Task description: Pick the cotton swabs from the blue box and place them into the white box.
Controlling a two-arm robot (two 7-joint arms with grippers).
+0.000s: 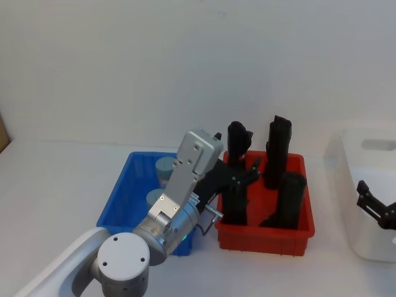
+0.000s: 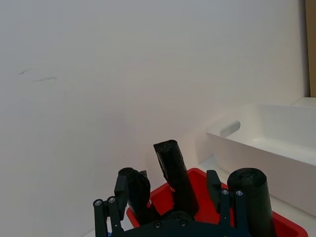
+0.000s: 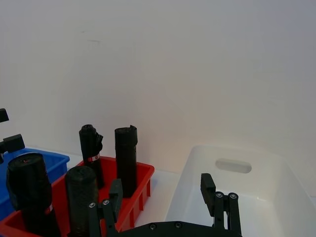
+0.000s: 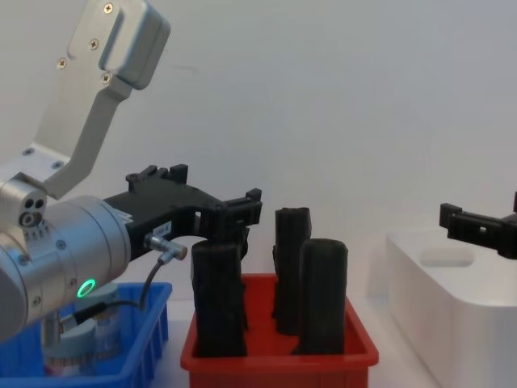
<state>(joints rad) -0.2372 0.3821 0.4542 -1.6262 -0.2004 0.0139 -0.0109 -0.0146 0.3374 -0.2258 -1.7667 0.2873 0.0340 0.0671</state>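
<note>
Two cotton swabs tubs (image 1: 166, 167) (image 1: 154, 198) stand in the blue box (image 1: 120, 195), partly hidden by my left arm; the chest view shows two cotton swabs tubs (image 4: 81, 343) there too. My left gripper (image 1: 249, 171) (image 2: 168, 207) (image 4: 240, 212) is open and holds nothing. It hangs past the blue box, above the near-left part of the red bin. The white box (image 1: 371, 247) (image 3: 237, 182) stands at the far right. My right gripper (image 1: 373, 206) (image 3: 163, 202) (image 4: 477, 226) hovers open over its left side, with nothing between its fingers.
A red bin (image 1: 266, 235) sits between the blue and white boxes and holds several tall black rolls (image 1: 276, 151). One roll (image 4: 218, 299) stands right below my left gripper. A plain white wall runs behind the table.
</note>
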